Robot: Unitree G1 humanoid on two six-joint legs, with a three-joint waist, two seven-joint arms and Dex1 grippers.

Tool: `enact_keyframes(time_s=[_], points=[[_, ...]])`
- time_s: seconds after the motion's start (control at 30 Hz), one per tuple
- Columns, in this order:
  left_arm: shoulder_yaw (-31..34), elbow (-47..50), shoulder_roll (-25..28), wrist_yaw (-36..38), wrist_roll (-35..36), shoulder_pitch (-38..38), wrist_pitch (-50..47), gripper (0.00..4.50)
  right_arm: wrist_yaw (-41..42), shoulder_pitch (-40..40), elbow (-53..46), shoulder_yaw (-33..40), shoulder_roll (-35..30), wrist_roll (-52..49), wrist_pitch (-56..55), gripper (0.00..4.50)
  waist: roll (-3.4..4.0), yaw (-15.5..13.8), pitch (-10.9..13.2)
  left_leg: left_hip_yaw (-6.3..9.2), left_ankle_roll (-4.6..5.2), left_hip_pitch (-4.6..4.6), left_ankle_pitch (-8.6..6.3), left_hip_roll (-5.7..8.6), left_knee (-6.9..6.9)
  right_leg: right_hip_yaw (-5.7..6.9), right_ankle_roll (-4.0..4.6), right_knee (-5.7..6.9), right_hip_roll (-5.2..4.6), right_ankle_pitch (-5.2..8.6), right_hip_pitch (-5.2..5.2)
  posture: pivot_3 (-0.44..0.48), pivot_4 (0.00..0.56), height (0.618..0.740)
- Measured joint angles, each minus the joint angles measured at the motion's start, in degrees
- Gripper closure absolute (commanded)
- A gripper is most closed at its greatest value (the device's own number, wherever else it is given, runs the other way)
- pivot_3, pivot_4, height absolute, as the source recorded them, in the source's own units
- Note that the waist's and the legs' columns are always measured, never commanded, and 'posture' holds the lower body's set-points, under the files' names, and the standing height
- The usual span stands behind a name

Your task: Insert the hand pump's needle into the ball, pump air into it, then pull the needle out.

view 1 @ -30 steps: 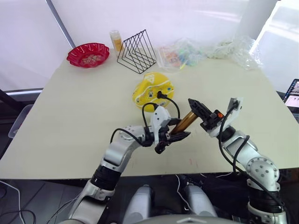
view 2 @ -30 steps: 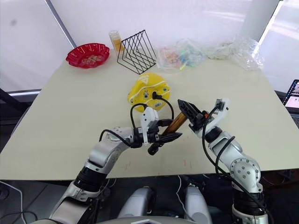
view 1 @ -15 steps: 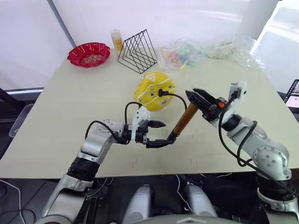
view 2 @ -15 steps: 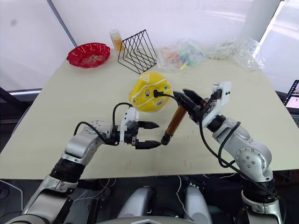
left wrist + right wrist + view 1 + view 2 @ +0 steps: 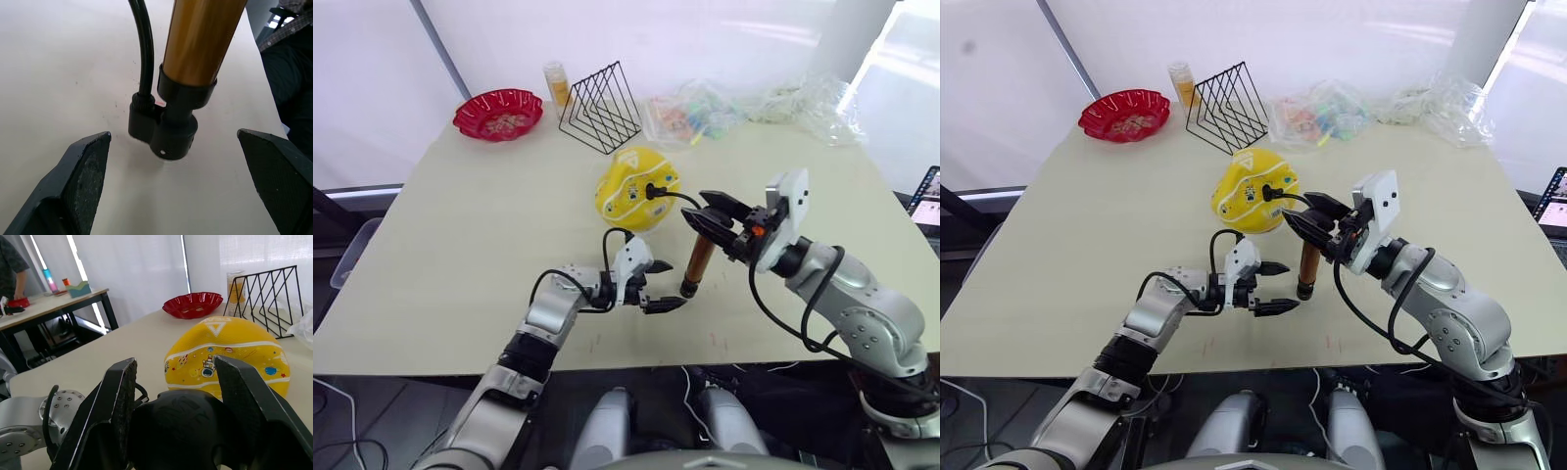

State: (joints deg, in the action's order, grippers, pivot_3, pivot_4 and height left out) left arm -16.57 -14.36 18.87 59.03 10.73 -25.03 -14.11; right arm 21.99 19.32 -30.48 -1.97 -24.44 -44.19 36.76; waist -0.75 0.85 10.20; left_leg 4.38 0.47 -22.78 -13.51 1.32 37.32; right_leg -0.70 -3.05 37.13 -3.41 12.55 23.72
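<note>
The yellow ball (image 5: 634, 186) lies mid-table with the needle's black fitting (image 5: 650, 192) stuck in its top. From there the thin black hose (image 5: 680, 198) arcs over to the hand pump (image 5: 698, 257). The gold tube stands nearly upright with its black base cap (image 5: 171, 133) down at the table. My right gripper (image 5: 698, 209) is shut on the pump's black handle (image 5: 181, 431) at the top. My left gripper (image 5: 658, 286) is open just left of the base cap, and its fingers (image 5: 83, 181) stand wide on either side without touching it.
A red bowl (image 5: 497, 114), a black wire rack (image 5: 600, 108) and an orange-filled jar (image 5: 555, 84) stand at the back left. Crumpled clear plastic bags (image 5: 744, 106) lie at the back right. A laptop (image 5: 925, 201) sits off the table's right edge.
My left gripper let go of the pump's lower end and now stands open beside the base. The right arm swung the pump from slanted to nearly upright.
</note>
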Motion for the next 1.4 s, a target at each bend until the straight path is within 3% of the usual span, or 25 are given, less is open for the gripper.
enact_keyframes(time_s=[0.67, 0.93, 1.4], points=[[0.8, -2.1, -5.3, -6.2, -1.7, 3.1, 3.3, 0.12, -5.2, 3.5, 0.0, 0.1, 4.7, 2.0, 4.4, 2.48, 0.00, 0.0, 0.0, 0.07, 0.00, 0.01, 0.00, 0.00, 0.00, 0.00, 0.00, 0.02, -0.01, 0.00, 0.00, 0.000, 0.150, 0.737], [0.7, -2.1, -6.1, -8.3, -2.0, 3.2, 5.2, 3.38, -6.4, 3.5, -0.2, 0.6, 5.2, 1.5, 5.8, 2.48, 0.00, 0.0, 0.0, 0.06, 0.00, 0.01, 0.00, 0.01, 0.00, 0.01, 0.01, 0.02, -0.01, 0.00, 0.00, 0.000, 0.150, 0.737], [0.5, -3.3, -6.1, -7.8, -2.9, 3.9, 7.9, 3.39, -5.8, 2.7, -0.9, 0.6, 5.0, 1.5, 6.7, 2.48, 0.00, 0.0, 0.0, 0.03, 0.00, 0.00, 0.00, 0.02, 0.00, 0.03, 0.01, 0.02, -0.01, 0.00, 0.00, 0.000, 0.150, 0.737]])
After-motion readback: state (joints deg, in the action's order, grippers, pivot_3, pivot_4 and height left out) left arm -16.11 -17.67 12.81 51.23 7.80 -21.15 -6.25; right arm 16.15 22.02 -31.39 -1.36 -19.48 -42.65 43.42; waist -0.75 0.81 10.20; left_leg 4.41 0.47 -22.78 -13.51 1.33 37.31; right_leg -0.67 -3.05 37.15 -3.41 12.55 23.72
